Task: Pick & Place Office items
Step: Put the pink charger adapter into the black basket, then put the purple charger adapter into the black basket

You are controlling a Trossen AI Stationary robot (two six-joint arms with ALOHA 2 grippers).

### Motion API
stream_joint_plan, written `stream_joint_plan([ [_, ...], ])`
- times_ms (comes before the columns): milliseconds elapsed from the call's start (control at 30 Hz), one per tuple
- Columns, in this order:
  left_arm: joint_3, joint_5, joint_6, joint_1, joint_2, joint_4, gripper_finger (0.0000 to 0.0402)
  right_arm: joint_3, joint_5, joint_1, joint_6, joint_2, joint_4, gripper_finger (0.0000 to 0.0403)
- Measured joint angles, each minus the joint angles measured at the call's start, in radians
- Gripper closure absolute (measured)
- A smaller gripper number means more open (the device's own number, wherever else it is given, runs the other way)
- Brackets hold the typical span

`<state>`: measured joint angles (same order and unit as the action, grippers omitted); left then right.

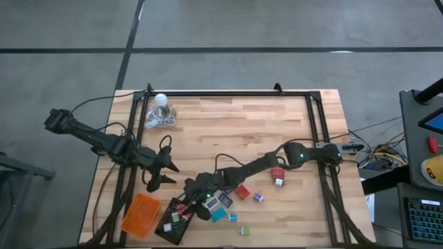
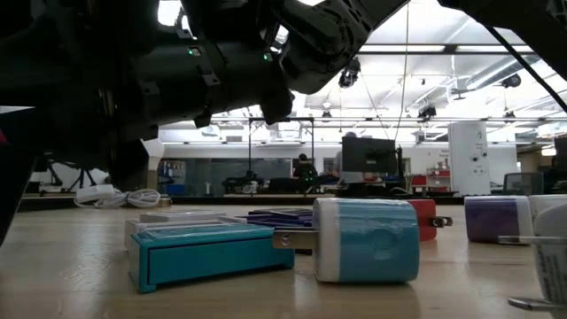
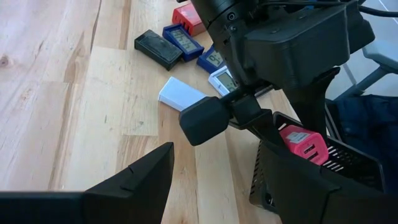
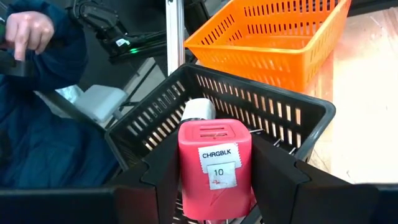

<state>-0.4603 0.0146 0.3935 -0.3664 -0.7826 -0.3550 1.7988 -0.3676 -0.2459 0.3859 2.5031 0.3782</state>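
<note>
The right end effector (image 4: 214, 186) grips a pink charger block (image 4: 216, 165) over the black tray (image 4: 311, 112); it is probably light, rigid and smooth, best pinched on flat sides. The left end effector (image 1: 160, 169) waits open.

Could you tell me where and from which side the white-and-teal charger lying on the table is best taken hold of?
Grip the white-and-teal charger across its blocky body, coming from above: it lies on its side, prongs sticking out level toward the teal box, so avoid that end.
</note>
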Motion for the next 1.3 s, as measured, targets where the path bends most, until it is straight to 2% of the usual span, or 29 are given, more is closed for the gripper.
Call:
stream_joint_plan([
  [133,0.000,0.000,0.000,0.000,0.000,0.000,0.0158,0.000,0.000,0.000,0.000,0.000,0.000,0.0238],
  [600,0.001,0.000,0.000,0.000,0.000,0.000,0.0158,0.000,0.030,0.000,0.000,-0.003,0.002,0.0162],
  [867,0.001,0.000,0.000,0.000,0.000,0.001,0.0158,0.000,0.020,0.000,-0.002,-0.013,0.001,0.0161],
  [1033,0.001,0.000,0.000,0.001,0.000,0.001,0.0158,0.000,-0.068,0.000,-0.053,-0.062,-0.019,0.0173],
  [1167,0.002,0.000,0.000,0.000,0.000,0.003,0.0158,0.000,-0.121,0.000,-0.064,-0.131,-0.134,0.0183],
  [1300,0.002,-0.001,0.000,0.000,0.000,0.003,0.0158,0.002,-0.129,0.002,-0.097,-0.218,-0.397,0.0191],
])
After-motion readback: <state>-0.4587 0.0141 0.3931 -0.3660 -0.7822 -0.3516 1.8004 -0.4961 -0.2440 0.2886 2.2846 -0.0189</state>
